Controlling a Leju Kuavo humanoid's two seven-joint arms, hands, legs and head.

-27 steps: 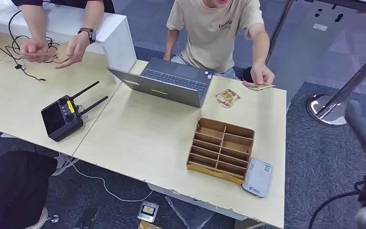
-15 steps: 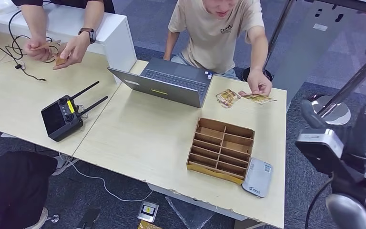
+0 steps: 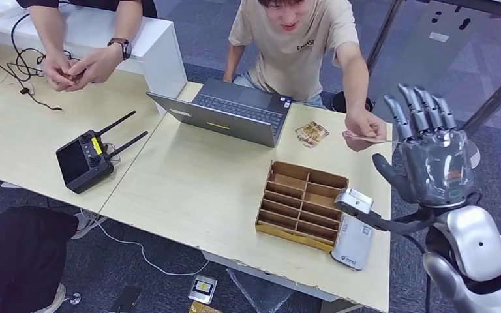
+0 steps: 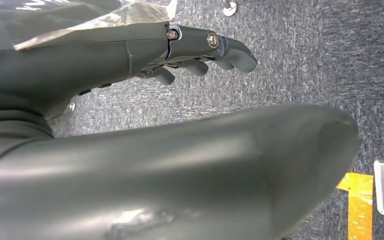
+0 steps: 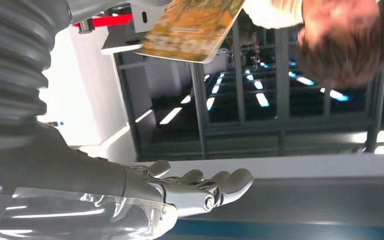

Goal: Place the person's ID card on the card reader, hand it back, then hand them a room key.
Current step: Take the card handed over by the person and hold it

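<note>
One card [image 3: 365, 137] sits pinched in the person's hand [image 3: 360, 125], just beside the right hand's [image 3: 430, 160] fingertips, not touching. Right hand is spread, fingers up, holding nothing. Left hand [image 4: 200, 50] has fingers open, nothing in them.

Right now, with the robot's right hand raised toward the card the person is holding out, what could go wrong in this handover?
The open right hand has its fingers spread and upright beside the thin orange-patterned ID card, not around it, so closing now may miss the card or pinch the person's hand. The card is held past the table's edge, so a fumble likely drops it to the floor. The wrist camera hangs near the grey card reader at the corner and may nudge it.
</note>
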